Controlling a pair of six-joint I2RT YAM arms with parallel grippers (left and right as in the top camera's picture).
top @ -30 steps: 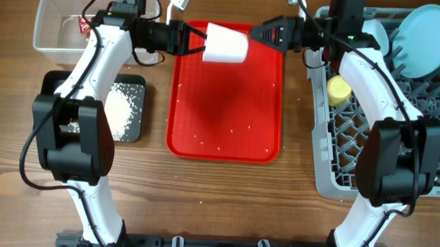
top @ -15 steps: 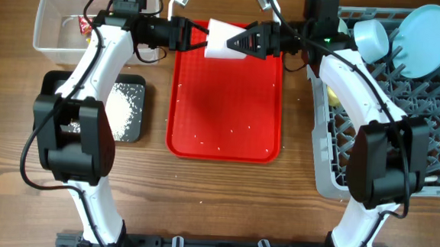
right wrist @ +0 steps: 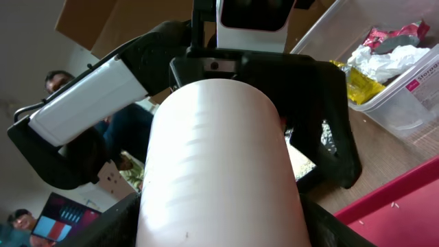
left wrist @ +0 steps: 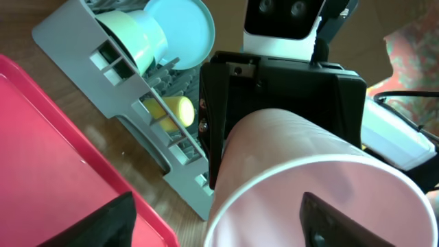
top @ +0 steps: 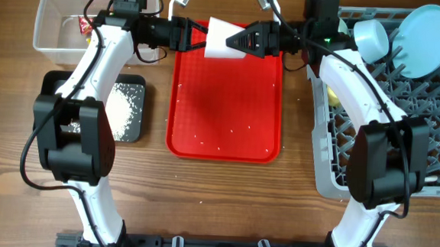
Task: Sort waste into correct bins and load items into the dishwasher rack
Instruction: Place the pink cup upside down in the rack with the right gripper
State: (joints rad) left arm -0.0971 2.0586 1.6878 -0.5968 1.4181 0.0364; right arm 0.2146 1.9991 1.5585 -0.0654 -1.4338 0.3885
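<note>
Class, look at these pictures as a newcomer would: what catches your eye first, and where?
A white cup hangs over the far end of the bright red tray, caught between the left claw and the right claw, which meet nose to nose. On the right, a pale blue plate stands in the grey dishwasher rack.

A robotics lab (people (right wrist: 58,84) and a lit screen (right wrist: 60,214) nearby), with a wooden table (top: 223,200).
</note>
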